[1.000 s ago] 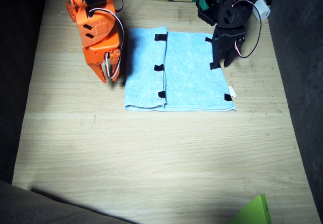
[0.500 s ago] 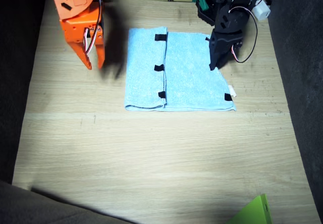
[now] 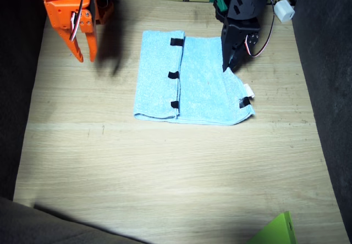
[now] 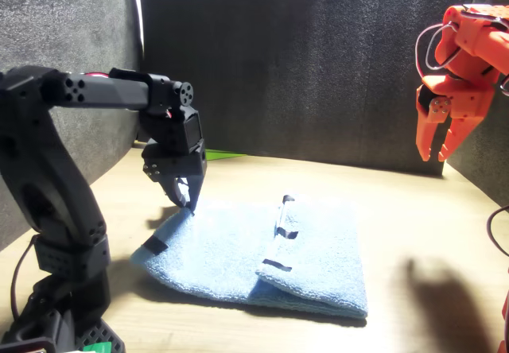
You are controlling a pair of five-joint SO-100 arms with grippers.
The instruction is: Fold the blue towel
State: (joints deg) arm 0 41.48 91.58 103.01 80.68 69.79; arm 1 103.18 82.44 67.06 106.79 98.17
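Table [image 3: 165, 172] of pale wood-grain board carries the light sky-blue terry towel [image 3: 190, 82] toward its 12 o'clock half, folded, black tape marks along the fold's edge and its 3 o'clock edge. At that 3 o'clock edge the black left gripper [image 3: 227, 65] pinches the cloth, lifting it slightly. At 10 o'clock the orange right gripper [image 3: 82, 49] hangs above bare wood, well apart from the towel, fingers slightly spread.
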